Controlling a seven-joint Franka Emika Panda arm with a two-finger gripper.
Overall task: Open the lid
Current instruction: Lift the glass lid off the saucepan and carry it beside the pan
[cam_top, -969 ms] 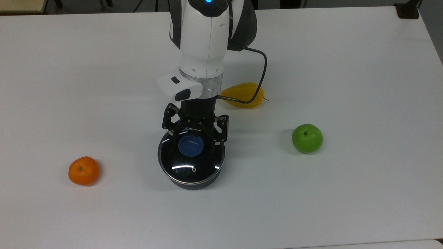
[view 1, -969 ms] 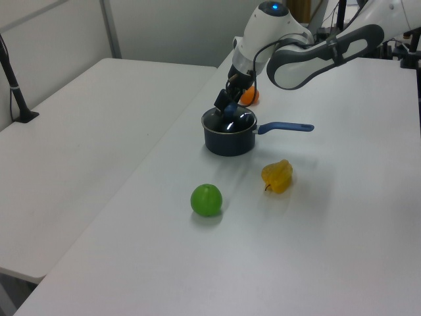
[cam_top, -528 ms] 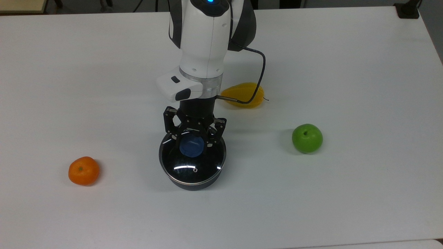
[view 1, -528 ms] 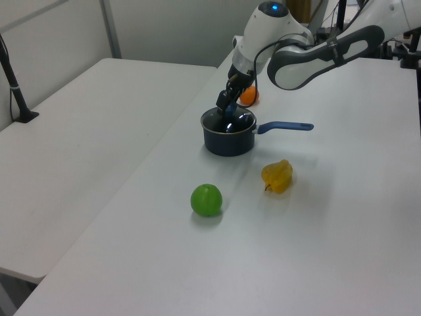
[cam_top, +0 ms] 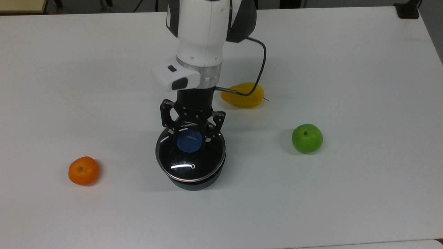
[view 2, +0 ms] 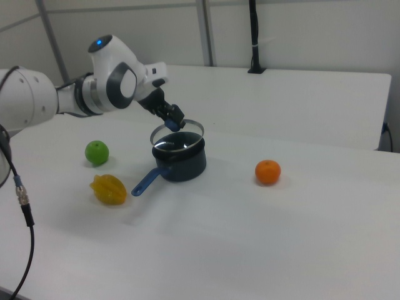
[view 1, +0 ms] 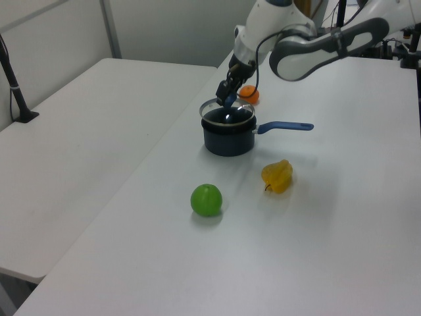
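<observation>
While the gripper point(cam_top: 190, 133) is closed on the blue knob point(cam_top: 189, 140) of the round clear glass lid with a metal rim point(cam_top: 190, 157), the step in hand seems to be the lifting itself: in the left view and the right view the lid point(view 1: 224, 108) hangs tilted just above the black saucepan with a long blue handle point(view 1: 228, 133), its far rim raised and clear of the pan. So I judge the task as about half done; the lid is off its seat but not yet carried away. The next move, as I think, asks for a straight rise with a firm hold on the knob, and then a travel to the side toward a bare part of the white table point(cam_top: 346, 193), because a tilted glass lid could slip or strike the pan's rim. Counting from the top view's left to its right: one orange mandarin point(cam_top: 83, 170) near the front left part of the table, one saucepan with one lid near the middle of the table, one yellow pear-shaped fruit point(cam_top: 243, 95) behind it toward the far edge, and one green apple point(cam_top: 307, 138) further toward the right edge. All three fruits lie well apart from the saucepan, and one robot arm point(cam_top: 200, 31) reaches in from the far edge.
</observation>
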